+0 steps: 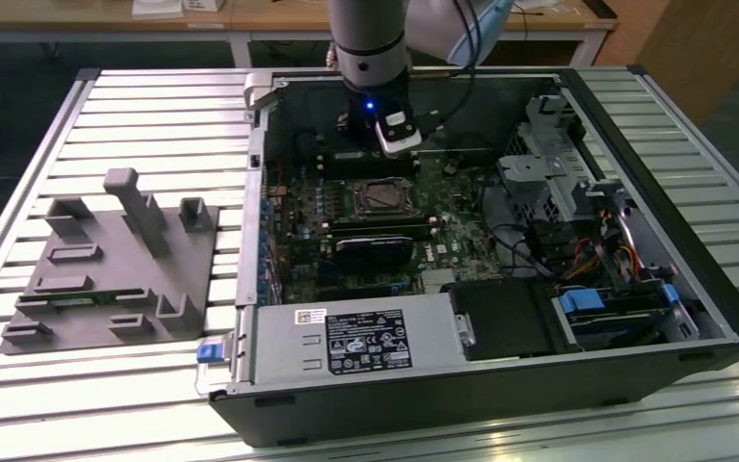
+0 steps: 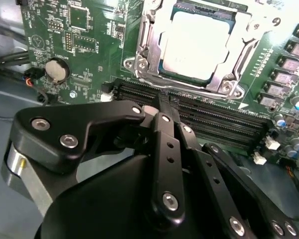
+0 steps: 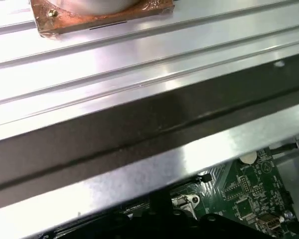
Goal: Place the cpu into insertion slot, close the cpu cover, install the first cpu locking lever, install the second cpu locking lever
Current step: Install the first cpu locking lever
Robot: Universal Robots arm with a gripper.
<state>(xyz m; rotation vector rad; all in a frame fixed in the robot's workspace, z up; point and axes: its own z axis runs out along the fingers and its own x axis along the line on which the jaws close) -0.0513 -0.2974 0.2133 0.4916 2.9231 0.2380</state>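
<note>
The cpu, a pale silvery square, lies in the insertion slot on the green board inside the open computer case. The cpu cover, a silvery frame with a central window, lies flat around the chip. A thin metal lever runs along the socket's edge on the gripper's side. My gripper hangs just off that edge, above the long black memory slots, with its black fingers pressed together and nothing between them. In the exterior view the gripper is just behind the socket.
Long black memory slots and a coin battery flank the socket. A grey fixture block sits on the slatted table at the exterior view's left. The power supply and drive cage crowd the case. The case wall is close.
</note>
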